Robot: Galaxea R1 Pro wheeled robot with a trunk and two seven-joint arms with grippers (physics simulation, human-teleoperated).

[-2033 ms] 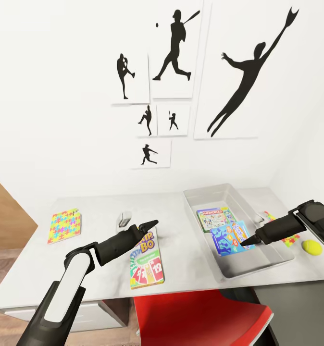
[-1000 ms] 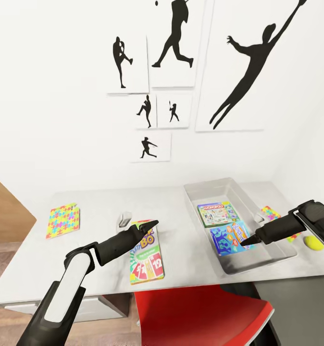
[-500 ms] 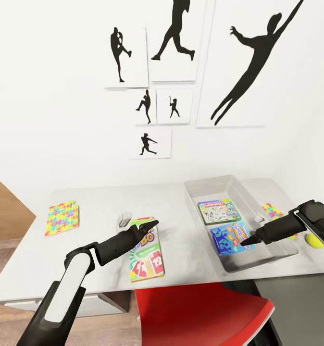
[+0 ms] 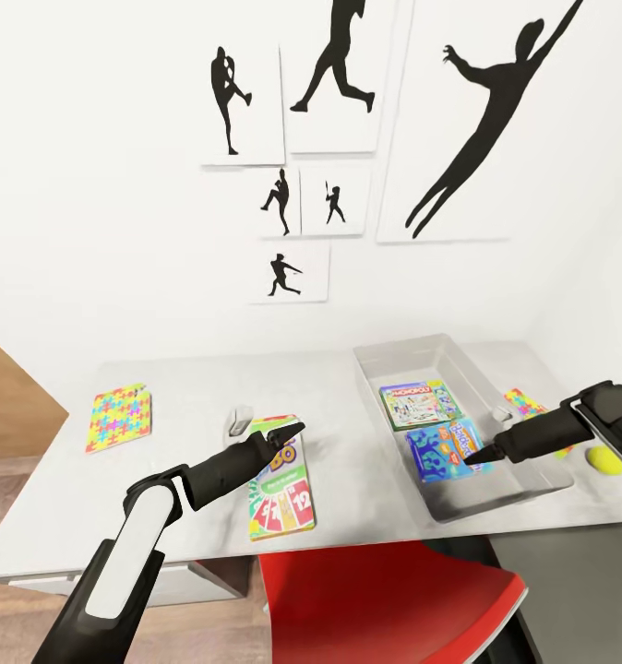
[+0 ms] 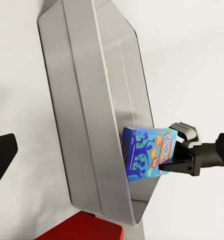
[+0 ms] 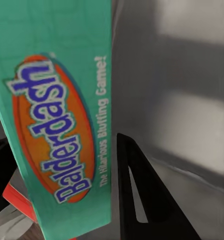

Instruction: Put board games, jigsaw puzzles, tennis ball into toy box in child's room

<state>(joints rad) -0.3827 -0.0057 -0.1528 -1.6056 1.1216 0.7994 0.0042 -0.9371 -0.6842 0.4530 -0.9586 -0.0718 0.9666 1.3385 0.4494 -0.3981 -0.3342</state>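
Observation:
The grey toy box [image 4: 372, 380] stands on the right part of the table [image 4: 191, 392]. A green-edged board game [image 4: 420, 405] lies flat in it. My right gripper [image 4: 472, 455] is shut on the edge of the light blue board game [image 4: 443, 449], held tilted inside the box [image 5: 87, 125]; the left wrist view shows that game [image 5: 146, 155] in the right gripper [image 5: 167, 164]. My left gripper [image 4: 288, 432] hovers open over the yellow-green board game [image 4: 280, 480]. One jigsaw puzzle [image 4: 119, 420] lies far left, another [image 4: 525, 404] to the right of the box. The tennis ball [image 4: 606, 459] sits by the right arm.
A small pale grey object [image 4: 241, 422] lies just left of the yellow-green game. A red chair [image 4: 385, 599] stands against the table's front edge. Black silhouette pictures [image 4: 459, 120] hang on the white wall. A brown panel [image 4: 6, 397] borders the table's left end.
The whole picture has shifted, so the camera moved. My right gripper has kept its hold on the blue game and edged slightly up and right. The left arm holds its pose.

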